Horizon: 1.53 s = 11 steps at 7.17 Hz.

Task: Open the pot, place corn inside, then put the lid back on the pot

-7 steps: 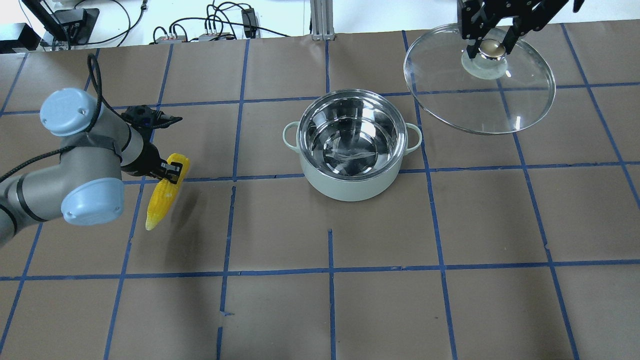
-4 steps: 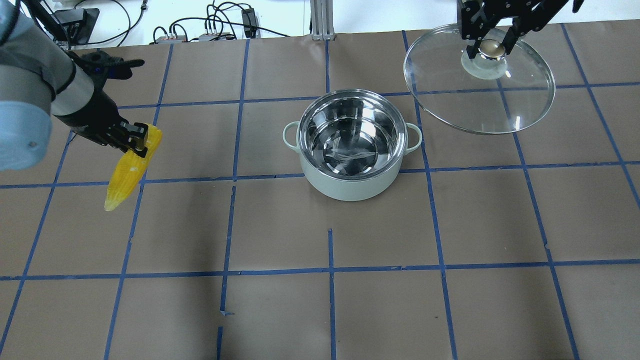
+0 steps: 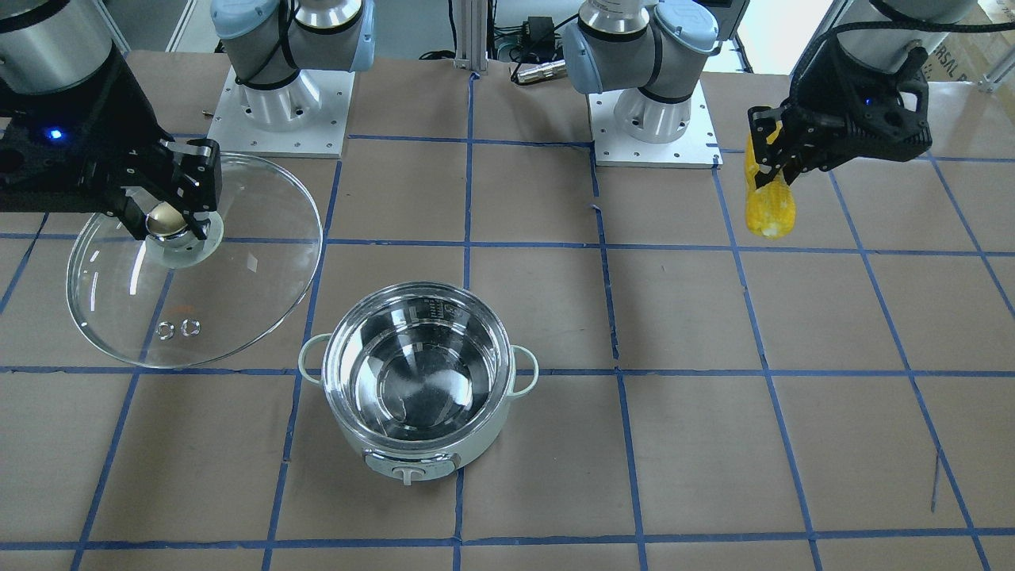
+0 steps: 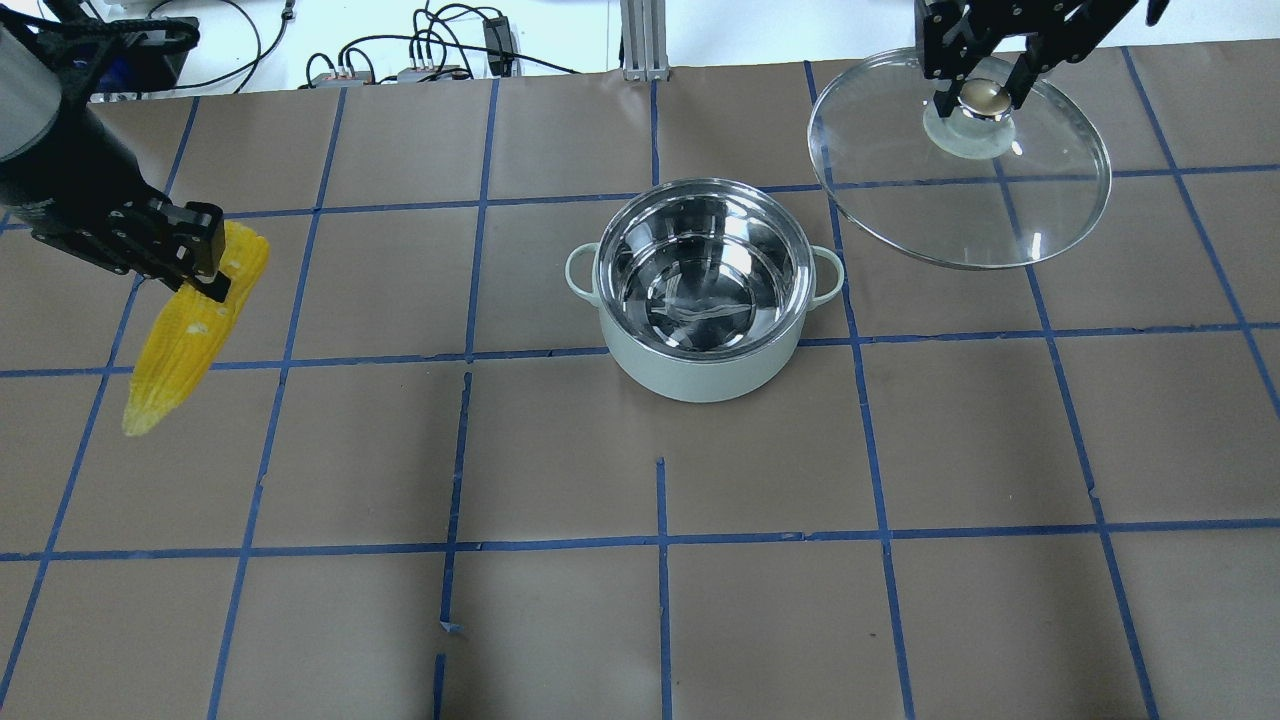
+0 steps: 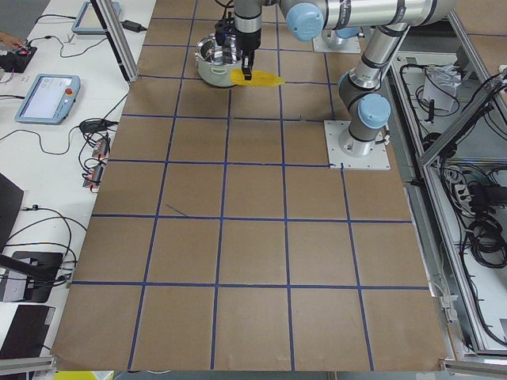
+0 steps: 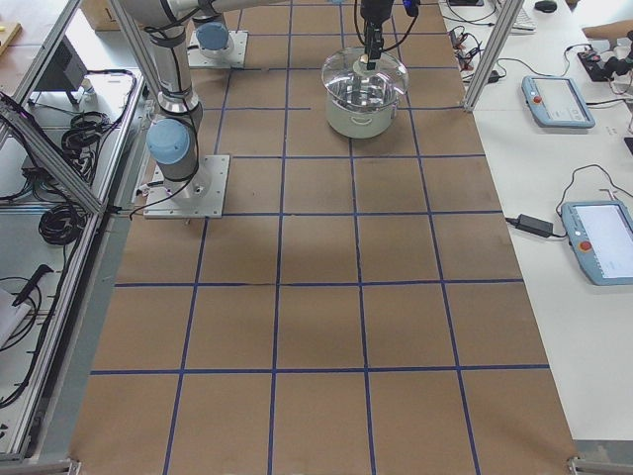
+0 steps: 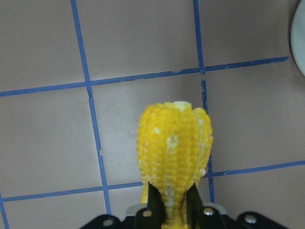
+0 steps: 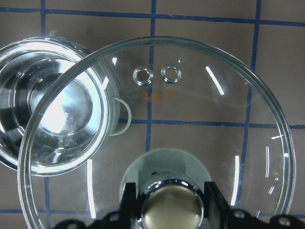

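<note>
The pot [image 4: 700,382] stands uncovered and empty at mid-table, its dial facing the operators' side [image 3: 484,444]. My left gripper [image 4: 205,262] is shut on the thick end of the yellow corn [image 4: 185,340] and holds it in the air far to the pot's left, roughly level. The corn also shows in the front view [image 3: 769,208] and in the left wrist view [image 7: 174,143]. My right gripper [image 4: 980,95] is shut on the brass knob of the glass lid [image 4: 960,215] and holds it roughly level above the table, back right of the pot. In the right wrist view the lid [image 8: 190,124] overlaps the pot [image 8: 16,71].
Brown paper with a blue tape grid covers the table. Cables and power boxes [image 4: 430,55] lie along the back edge beside an aluminium post [image 4: 645,40]. The two arm bases [image 3: 277,103] [image 3: 650,111] stand on the robot's side. Tablets [image 5: 47,95] lie beside the table.
My left arm has swung left and risen, carrying the corn further from the pot. The right gripper and the lid have not moved.
</note>
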Tool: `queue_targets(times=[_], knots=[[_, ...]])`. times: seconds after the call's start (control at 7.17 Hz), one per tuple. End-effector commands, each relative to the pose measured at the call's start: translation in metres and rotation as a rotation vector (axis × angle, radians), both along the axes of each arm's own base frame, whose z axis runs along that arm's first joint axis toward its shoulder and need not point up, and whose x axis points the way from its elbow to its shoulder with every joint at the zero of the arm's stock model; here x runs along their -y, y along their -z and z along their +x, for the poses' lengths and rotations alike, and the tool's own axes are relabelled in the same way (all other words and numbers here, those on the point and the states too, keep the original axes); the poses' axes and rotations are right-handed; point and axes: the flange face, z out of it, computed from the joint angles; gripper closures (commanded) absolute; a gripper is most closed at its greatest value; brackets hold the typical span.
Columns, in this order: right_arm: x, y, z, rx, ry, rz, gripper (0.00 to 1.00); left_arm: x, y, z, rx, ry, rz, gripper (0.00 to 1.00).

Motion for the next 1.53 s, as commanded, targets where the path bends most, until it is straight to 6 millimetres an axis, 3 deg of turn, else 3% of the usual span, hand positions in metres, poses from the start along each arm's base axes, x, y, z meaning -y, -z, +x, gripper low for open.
queue_targets(times=[0.0, 0.98, 1.25, 1.39], knots=[[0.001, 0.001, 0.000, 0.000, -0.001, 0.001, 0.66, -0.006, -0.006, -0.004, -0.011, -0.046, 0.016, 0.98], [0.001, 0.001, 0.000, 0.002, 0.002, 0.001, 0.65, -0.014, -0.019, -0.009, -0.006, -0.042, 0.015, 0.98], [-0.001, -0.002, 0.000, 0.000, 0.005, -0.003, 0.65, -0.017, -0.032, -0.020, -0.002, -0.044, 0.026, 0.98], [-0.001, -0.002, 0.001, 0.002, 0.003, -0.005, 0.65, -0.018, -0.030, -0.033, -0.008, -0.064, 0.036, 0.98]])
